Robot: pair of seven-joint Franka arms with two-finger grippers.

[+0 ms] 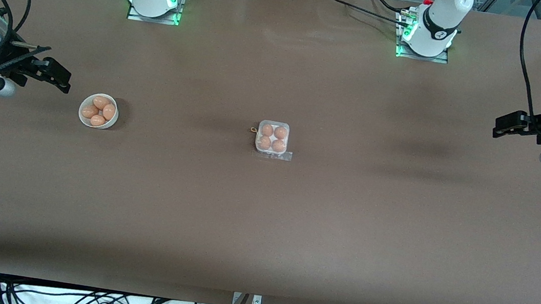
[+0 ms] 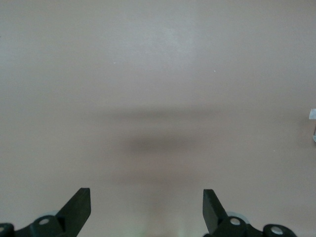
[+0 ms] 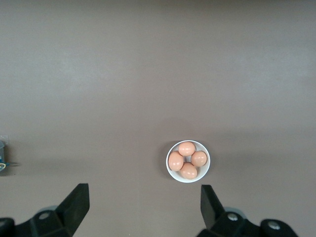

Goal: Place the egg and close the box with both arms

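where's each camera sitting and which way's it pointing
Front view: high across the table, facing both arm bases; shows the box, bowl, left gripper, right gripper.
Left wrist view: looks down on bare table; its open fingers show.
Right wrist view: looks down on the bowl; its open fingers show.
Shared: front and right wrist views show the bowl.

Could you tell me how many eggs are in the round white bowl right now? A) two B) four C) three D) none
B: the bowl near the right arm's end of the table holds four orange-brown eggs, seen plainly in the right wrist view; both grippers, left and right, wait open, holding nothing.
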